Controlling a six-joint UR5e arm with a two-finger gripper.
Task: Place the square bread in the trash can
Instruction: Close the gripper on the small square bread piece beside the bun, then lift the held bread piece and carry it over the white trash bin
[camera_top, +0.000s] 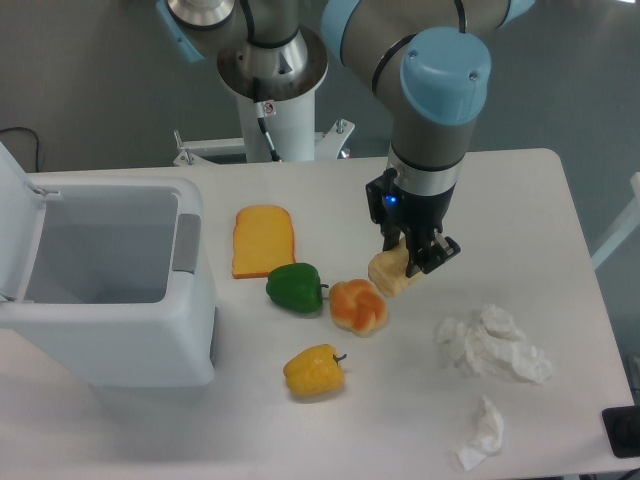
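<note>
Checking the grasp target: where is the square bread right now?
The square bread sits right of centre above the table, between the end effector fingers, just up-right of the round bun.

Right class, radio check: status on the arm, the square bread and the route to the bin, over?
Gripper shut on square bread. Trash can lid open, left. Green pepper, toast lie between.
</note>
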